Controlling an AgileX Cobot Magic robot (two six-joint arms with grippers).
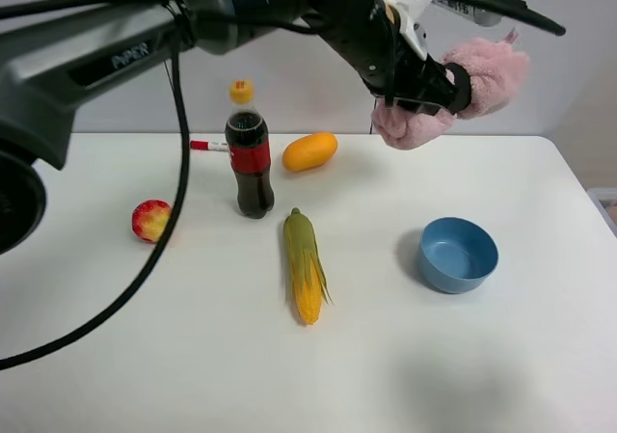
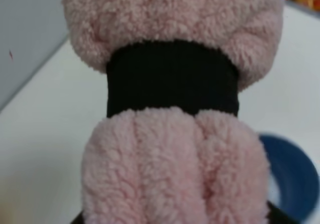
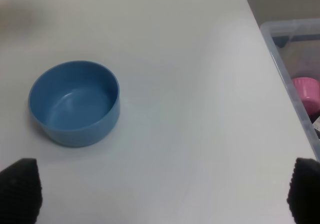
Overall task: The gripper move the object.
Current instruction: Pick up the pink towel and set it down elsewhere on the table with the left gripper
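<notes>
Plush (image 1: 487, 71), pink w/ a black band, is hanging high over the counter (image 1: 540, 356) at its far side, above & btwn mango (image 1: 309, 150) and blue bowl (image 1: 458, 254). Left tool (image 1: 429, 88) is clenching it. Right tool (image 3: 162, 191) is hovering over the counter near the bowl, fingers (image 3: 20, 189) spread wide apart.

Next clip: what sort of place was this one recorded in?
Probably a robot test bench in a lab: a bare white table against a blank wall, unrelated props like a cola bottle, corn and a blue bowl, and a plastic bin beside it.
</notes>
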